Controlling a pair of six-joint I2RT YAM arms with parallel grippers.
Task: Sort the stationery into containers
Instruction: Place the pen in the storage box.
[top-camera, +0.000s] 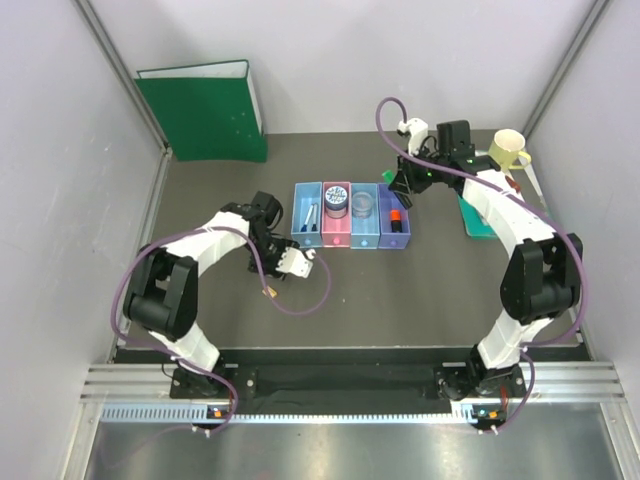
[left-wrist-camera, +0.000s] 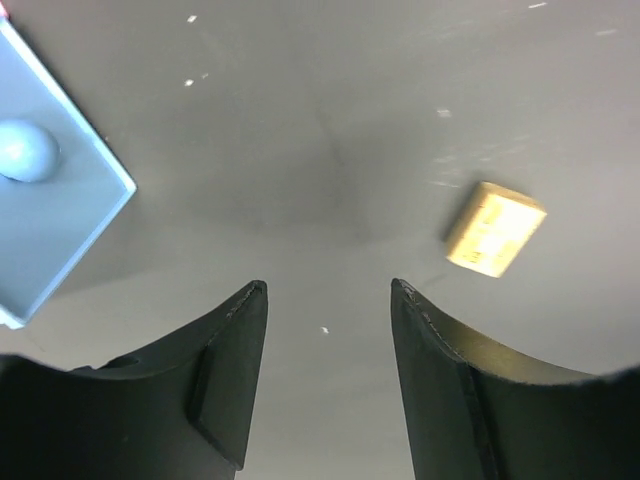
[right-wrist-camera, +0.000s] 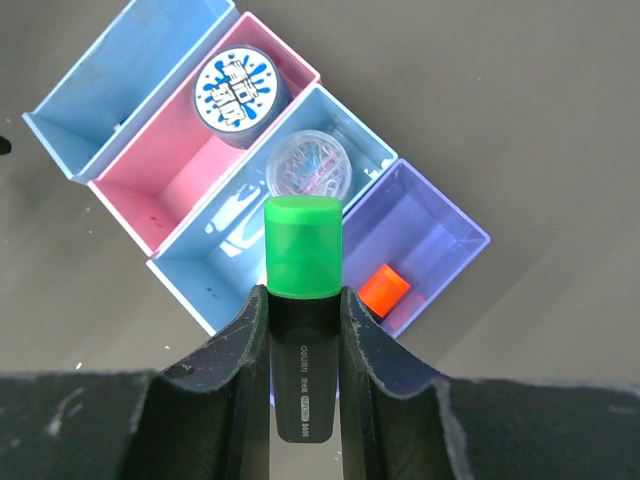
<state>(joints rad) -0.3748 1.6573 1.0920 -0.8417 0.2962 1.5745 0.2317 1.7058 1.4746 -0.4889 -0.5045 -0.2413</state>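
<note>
While right tool clamps green-capped highlighter above bin row, left tool parted over tabletop, tan square nearby

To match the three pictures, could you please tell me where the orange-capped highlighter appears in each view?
Top external: the orange-capped highlighter lies in the purple bin, at the row's right end.
Left wrist: not in it.
Right wrist: only its orange cap shows, in the purple bin, lower right of centre.
Shared landmark: the end light blue bin, in all three.
</note>
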